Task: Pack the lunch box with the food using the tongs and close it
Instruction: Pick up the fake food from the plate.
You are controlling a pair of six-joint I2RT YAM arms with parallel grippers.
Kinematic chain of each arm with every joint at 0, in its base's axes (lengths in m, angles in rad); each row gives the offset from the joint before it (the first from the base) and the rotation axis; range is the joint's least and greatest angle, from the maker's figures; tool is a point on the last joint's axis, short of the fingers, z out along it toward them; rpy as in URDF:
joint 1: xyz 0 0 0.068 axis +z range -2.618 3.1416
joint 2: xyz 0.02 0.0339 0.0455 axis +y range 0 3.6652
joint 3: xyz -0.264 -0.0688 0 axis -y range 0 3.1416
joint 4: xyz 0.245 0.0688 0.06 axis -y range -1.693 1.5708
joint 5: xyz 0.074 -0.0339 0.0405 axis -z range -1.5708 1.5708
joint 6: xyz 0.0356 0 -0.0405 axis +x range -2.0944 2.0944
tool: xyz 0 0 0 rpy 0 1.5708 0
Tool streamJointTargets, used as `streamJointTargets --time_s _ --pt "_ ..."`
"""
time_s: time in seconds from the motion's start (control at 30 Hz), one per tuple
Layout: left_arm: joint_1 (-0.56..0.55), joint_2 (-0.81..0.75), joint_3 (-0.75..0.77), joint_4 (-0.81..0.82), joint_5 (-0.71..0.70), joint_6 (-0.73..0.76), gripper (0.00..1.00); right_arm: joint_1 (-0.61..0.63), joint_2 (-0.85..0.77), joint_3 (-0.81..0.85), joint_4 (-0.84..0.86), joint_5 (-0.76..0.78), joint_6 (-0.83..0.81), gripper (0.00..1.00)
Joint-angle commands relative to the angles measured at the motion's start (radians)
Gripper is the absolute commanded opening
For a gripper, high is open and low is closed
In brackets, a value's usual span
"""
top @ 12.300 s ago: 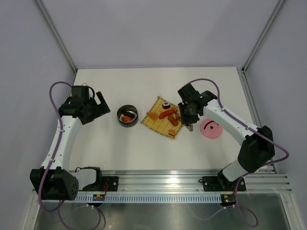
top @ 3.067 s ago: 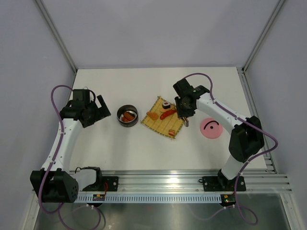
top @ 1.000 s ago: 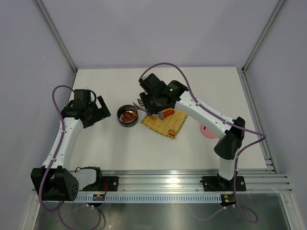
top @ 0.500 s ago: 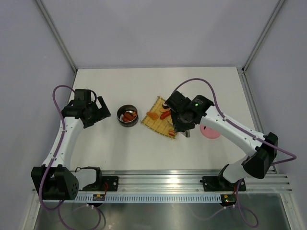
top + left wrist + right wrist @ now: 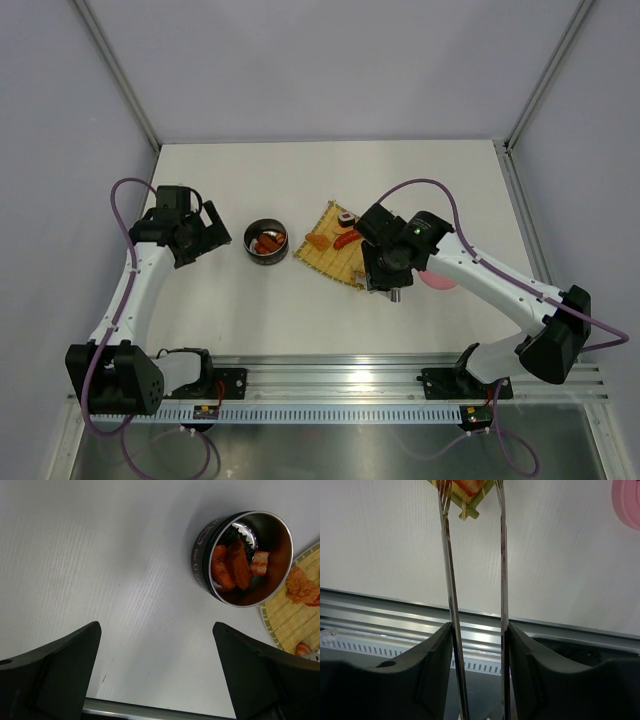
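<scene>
The lunch box [image 5: 251, 251] [image 5: 200, 555] stands left of the bamboo mat [image 5: 325, 260] and holds orange food pieces [image 5: 231, 569]. A sushi roll [image 5: 347, 217], a sausage [image 5: 347, 239] and an orange chunk [image 5: 317, 241] lie on the mat. My right gripper [image 5: 385, 265] [image 5: 480, 627] is part open, holding the tongs [image 5: 447, 555], one thin arm against each finger. The tong tips stand apart on either side of a red piece [image 5: 465, 486] at the mat's near corner. My left gripper [image 5: 200, 232] [image 5: 156, 630] hangs open to the left of the lunch box, nothing in it.
The pink lid [image 5: 443, 281] [image 5: 627, 502] lies flat to the right of the mat, partly covered by my right arm in the top view. The aluminium rail [image 5: 330, 375] runs along the table's near edge.
My right arm has swung from over the lunch box back to the mat's near right corner with the tongs. The tong arms have spread a little. The left arm has stayed put.
</scene>
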Motion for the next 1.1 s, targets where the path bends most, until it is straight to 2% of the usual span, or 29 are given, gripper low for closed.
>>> streamJointTargets --time_s 0.0,0.7,0.97,1.07 --pt "0.005 0.006 0.004 0.041 -0.006 -0.009 0.99 -0.001 -0.018 -0.002 0.032 -0.012 0.032 0.53" --pt "0.005 0.023 -0.019 0.075 0.0 -0.015 0.99 -0.001 0.068 0.005 0.051 0.005 0.009 0.5" --pt "0.005 0.016 -0.025 0.075 -0.01 -0.017 0.99 0.0 0.071 0.039 0.032 0.053 -0.011 0.26" --pt "0.005 0.011 -0.022 0.071 -0.013 -0.014 0.99 0.0 0.066 0.07 0.022 0.068 -0.018 0.26"
